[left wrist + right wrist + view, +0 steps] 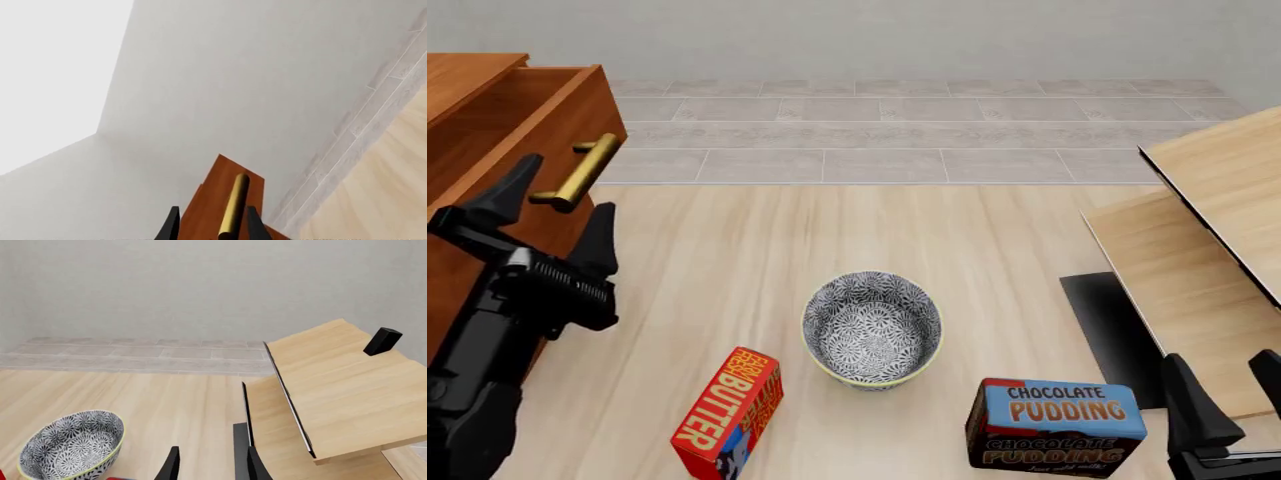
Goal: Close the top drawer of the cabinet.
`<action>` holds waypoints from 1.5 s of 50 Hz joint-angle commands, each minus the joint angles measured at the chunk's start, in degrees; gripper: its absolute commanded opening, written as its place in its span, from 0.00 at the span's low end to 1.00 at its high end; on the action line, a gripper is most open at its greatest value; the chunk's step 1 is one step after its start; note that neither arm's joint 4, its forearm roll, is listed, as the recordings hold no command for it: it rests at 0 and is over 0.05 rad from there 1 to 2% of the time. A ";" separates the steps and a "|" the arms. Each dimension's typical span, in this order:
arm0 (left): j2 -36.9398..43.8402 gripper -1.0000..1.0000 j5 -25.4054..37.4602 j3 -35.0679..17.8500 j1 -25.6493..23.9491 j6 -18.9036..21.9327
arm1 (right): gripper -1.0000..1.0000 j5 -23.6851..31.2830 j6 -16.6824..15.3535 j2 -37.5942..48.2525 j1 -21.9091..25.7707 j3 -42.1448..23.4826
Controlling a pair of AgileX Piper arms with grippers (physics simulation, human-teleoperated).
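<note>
A plain pale grey wall (934, 40) is seen across the far side. Below it, a band of light grey rectangular tiles (908, 130) is laid in rows. The nearer surface is covered by light wood planking (734, 260) with a faint grain. At the right, pale light-wood furniture (1214, 230) is shown as slanted, stacked panels with dark edges; a small black block (382, 341) is set on its upper panel. Lighting is even and diffuse.
</note>
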 commanded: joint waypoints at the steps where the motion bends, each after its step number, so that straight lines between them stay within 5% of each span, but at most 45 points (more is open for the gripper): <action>1: 0.71 1.00 0.00 -0.13 0.28 0.40 | 1.00 -0.01 -0.09 -0.09 0.08 0.00; 75: 5.69 1.00 -0.01 -2.81 4.57 1.46 | 1.00 -0.02 -0.28 -0.02 0.13 0.00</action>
